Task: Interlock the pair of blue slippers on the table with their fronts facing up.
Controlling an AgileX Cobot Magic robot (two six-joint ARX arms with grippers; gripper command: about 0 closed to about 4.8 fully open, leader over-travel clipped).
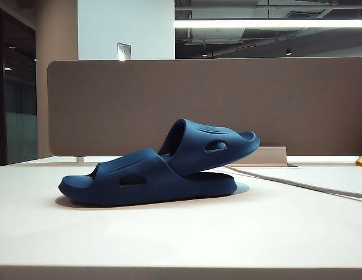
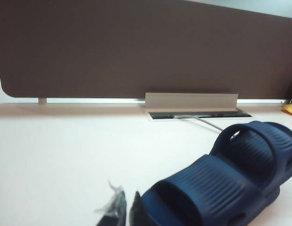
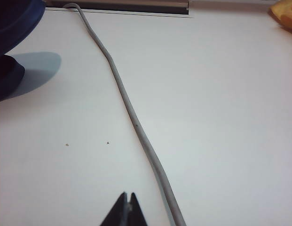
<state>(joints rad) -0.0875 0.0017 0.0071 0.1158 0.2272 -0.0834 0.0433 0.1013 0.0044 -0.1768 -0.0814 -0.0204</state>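
Slippers [image 1: 151, 175] lie mid-table [image 1: 181, 245], nested in one line: your exterior view shows them side-on, long axis across the picture, straps up, the rear one's sole tilted up onto the front one. Bare tabletop surrounds them; a brown partition [image 1: 227, 105] closes the far edge and a grey cable [image 3: 131, 117] trails across the surface beside them. Your left gripper [image 2: 122, 207] is clenched and empty just beside the nearer slipper. Your right gripper [image 3: 128, 209], pinched closed on nothing, hovers by the cable, well apart from the pair.
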